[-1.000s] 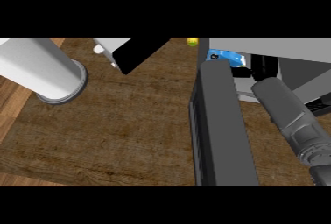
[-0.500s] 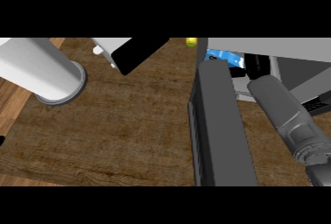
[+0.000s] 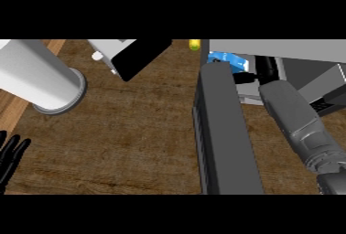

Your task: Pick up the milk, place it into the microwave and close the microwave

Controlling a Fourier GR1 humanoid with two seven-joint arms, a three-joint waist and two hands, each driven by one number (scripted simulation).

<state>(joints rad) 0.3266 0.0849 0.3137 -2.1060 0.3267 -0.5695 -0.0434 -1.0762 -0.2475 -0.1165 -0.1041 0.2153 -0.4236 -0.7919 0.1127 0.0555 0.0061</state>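
No writing reads on the blue milk carton [image 3: 225, 61] far inside the microwave [image 3: 297, 68]. Right hand [image 3: 265, 68]: fingers' state untellable. Left hand [image 3: 9, 153], released, moves into view near-left.

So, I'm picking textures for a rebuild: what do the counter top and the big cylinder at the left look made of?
The counter top looks like dark brown wood with a matte finish: grain streaks run across it. The cylinder looks like smooth pale grey metal or plastic, with soft shading and no grain; which one is unclear.

No legible text or labels anywhere.
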